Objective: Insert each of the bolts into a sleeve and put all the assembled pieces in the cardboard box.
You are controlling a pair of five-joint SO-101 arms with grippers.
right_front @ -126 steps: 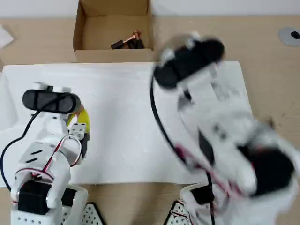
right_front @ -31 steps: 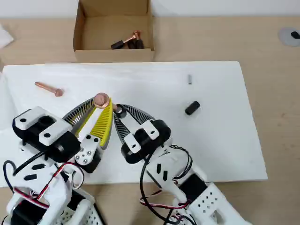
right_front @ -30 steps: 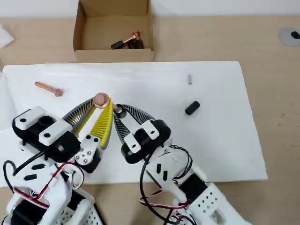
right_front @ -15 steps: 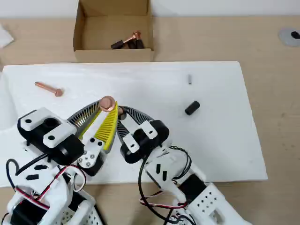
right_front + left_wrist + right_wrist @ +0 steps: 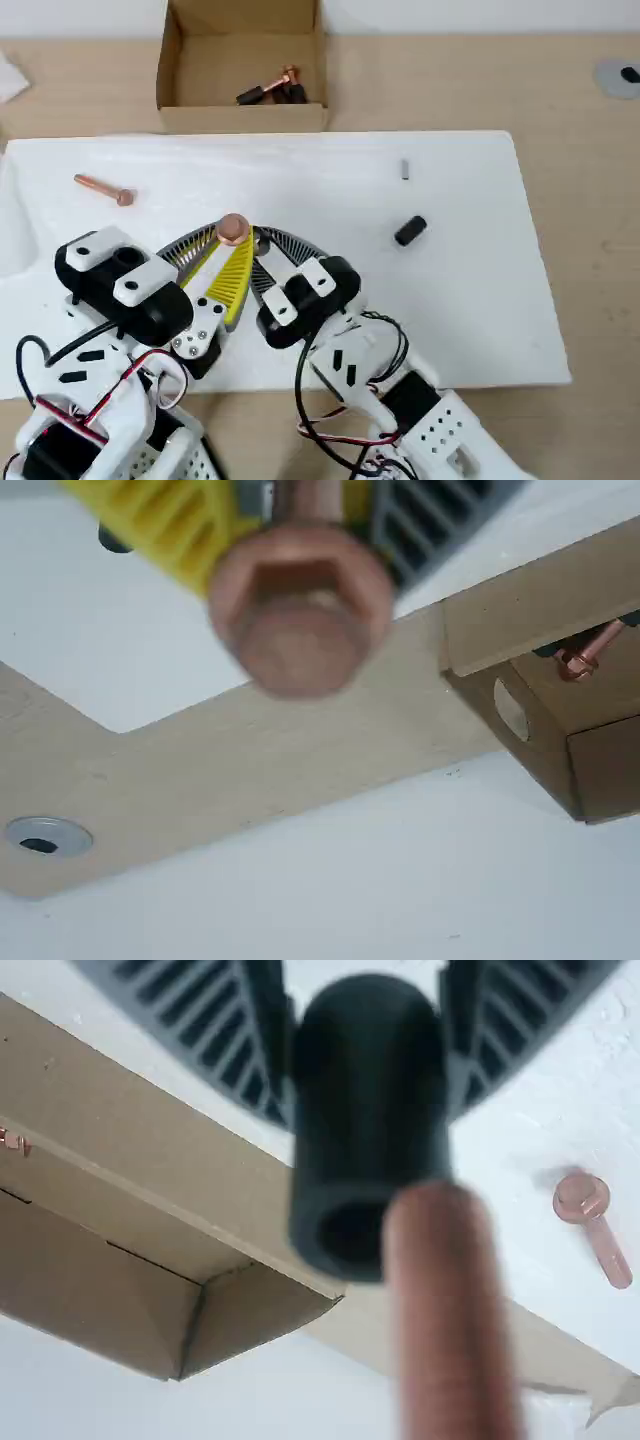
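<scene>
The copper-coloured hex-head metal bolt point(image 5: 232, 228) hung over the white sheet point(image 5: 450, 320) at the near left of the worktop point(image 5: 600, 250). The left end effector point(image 5: 229, 240) gripped its shank just behind the head, yellow and grey fingers closed narrow on it. Small, rigid and smooth, it would probably swivel if pinched off-centre, so that hold near the head suited it.

Its threaded end met the short black cylindrical sleeve point(image 5: 365, 1130), clamped round its middle by the right end effector point(image 5: 262, 245). The tip seemed to sit beside the bore rather than inside it, though the close view left that unsure.

A second copper bolt point(image 5: 103, 188) lay far left and a spare black sleeve point(image 5: 410, 231) to the right. The brown cardboard box point(image 5: 243, 118) beyond held finished pieces point(image 5: 275, 88).
</scene>
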